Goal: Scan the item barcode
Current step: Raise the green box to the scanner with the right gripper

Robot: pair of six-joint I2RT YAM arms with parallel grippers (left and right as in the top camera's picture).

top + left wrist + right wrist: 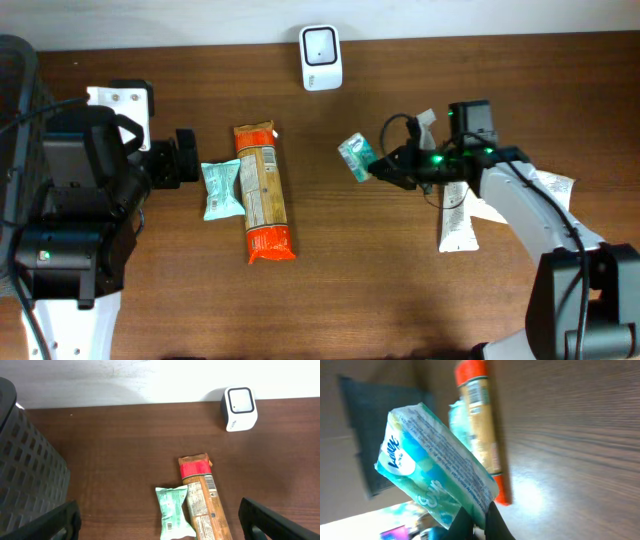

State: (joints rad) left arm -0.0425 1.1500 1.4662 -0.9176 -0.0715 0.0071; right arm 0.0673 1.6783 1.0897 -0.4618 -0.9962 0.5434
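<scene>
Just below and right of the white scanner, over the dark wooden table, the right gripper is clamped on a teal tissue pack. A white wall backs the scanner. Far left of it, the left gripper gapes wide, and a black basket is cut off at the edge.

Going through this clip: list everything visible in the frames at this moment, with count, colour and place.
barcode scanner: one, white with a dark window, far edge of the table, middle
long snack pack: one, tan with orange ends, lying left of centre
small packet: one, teal, touching the long snack pack's left side
tissue pack: one, teal and white, held right of centre
white packets: at least two, on the right, partly hidden by the right arm
mesh basket: one, dark, far left
table: one, brown wood
left pincer: one, black, open, beside the small packet
right pincer: one, black, shut on the tissue pack
</scene>
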